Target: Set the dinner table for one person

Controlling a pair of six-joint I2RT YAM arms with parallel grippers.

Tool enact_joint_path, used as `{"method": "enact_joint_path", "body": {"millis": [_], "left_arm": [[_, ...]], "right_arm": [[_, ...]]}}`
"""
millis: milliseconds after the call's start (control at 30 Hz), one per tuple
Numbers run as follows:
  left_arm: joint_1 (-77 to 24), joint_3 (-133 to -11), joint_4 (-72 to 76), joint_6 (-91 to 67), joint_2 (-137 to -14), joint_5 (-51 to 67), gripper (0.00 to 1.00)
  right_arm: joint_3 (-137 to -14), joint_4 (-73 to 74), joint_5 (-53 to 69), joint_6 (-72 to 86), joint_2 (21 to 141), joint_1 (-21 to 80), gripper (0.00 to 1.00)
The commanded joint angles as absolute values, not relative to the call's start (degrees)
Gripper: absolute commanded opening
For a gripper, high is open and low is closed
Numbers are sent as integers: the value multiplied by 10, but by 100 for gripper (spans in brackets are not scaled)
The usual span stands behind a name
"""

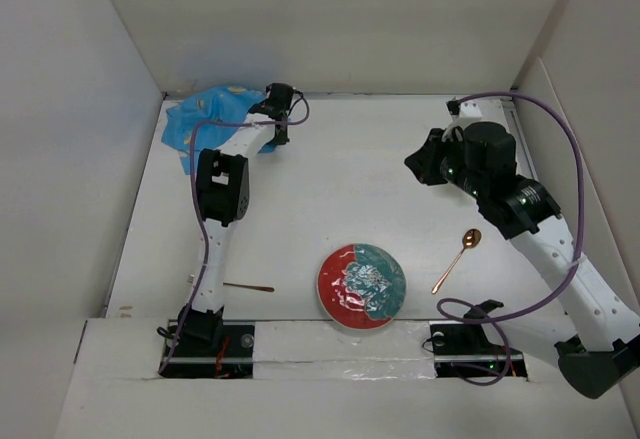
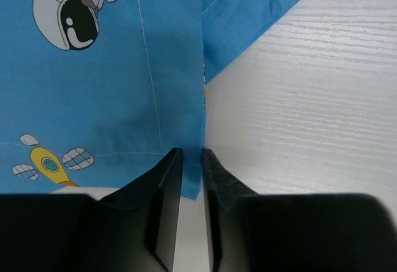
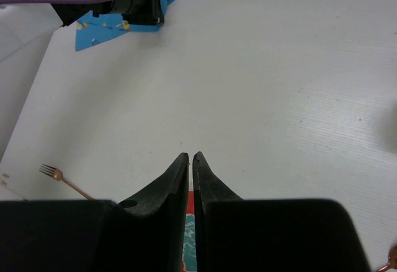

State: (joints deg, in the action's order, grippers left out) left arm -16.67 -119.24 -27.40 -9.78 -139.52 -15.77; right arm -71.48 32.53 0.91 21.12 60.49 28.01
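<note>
We see a matte white bench (image 1: 340,189) boxed in by plain white panels: a back wall (image 1: 340,19) at its far edge, a left wall (image 1: 60,159) and a right wall (image 1: 600,89). A white ledge (image 1: 120,379) runs along the near edge, carrying a strip of glossy tape (image 1: 340,368). The light is soft and even, and a faint shadow lies in the far left corner.

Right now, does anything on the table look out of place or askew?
Yes. The blue astronaut mat is bunched up in the far left corner of the dinner table, not flat under the plate, which sits on bare tabletop. The left gripper is at the mat's edge; whether it grips is unclear.
</note>
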Motion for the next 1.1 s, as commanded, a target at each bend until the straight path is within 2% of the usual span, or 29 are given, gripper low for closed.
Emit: {"method": "enact_joint_path", "body": {"millis": [0,100,133,300,533,667,800,967,1033,1067], "left_arm": [[-163,-1223,-349,-92,-1419,-150,16],[-157,-1206,-349,-95,-1410,-129,2],[-157,-1187,-345,-95,-1398,-127,0],[-151,-1154,-331,-103,-1344,-93,0],[-168,-1179,-329,-117,-1169,-4,0],[-168,-1229,-350,-120,-1088,46,0],[-163,-1256,-376,-114,-1016,48,0],[-118,-1157,-342,-125,-879,30,0],[-75,-1114,-325,-140,-842,59,0],[-60,-1100,-311,-145,-836,76,0]], "right_arm": [[-725,306,8,196,579,271,13],[-735,311,10,192,573,265,13],[-737,313,10,189,570,265,13],[-739,309,19,185,567,258,13],[-729,281,64,201,579,258,12],[-737,265,81,206,593,258,0],[-737,252,91,212,613,271,0],[-737,237,91,216,659,293,0],[-734,233,84,218,679,301,0],[-731,222,79,220,701,309,5]]}}
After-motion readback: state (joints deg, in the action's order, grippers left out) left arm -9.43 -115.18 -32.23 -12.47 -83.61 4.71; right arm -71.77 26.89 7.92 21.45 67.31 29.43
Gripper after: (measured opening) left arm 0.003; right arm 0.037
